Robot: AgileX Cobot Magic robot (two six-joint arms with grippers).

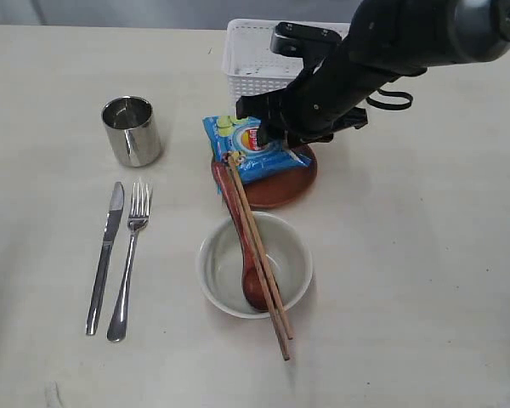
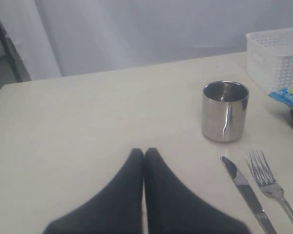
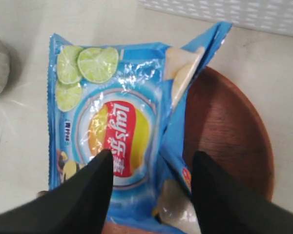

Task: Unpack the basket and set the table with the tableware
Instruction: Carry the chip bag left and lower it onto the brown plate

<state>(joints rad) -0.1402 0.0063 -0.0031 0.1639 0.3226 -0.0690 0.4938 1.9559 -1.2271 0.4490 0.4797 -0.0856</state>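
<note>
My right gripper is open, its fingers standing apart just over the blue chip packet, which lies on the brown round plate. In the exterior view the right gripper hangs over the packet and plate, in front of the white basket. A cream bowl holds the wooden spoon and chopsticks. The steel cup, knife and fork lie on the table to the left. My left gripper is shut and holds nothing.
The left wrist view shows the cup, knife, fork and a corner of the basket ahead of the left gripper. The right arm's black body covers part of the basket in the exterior view.
</note>
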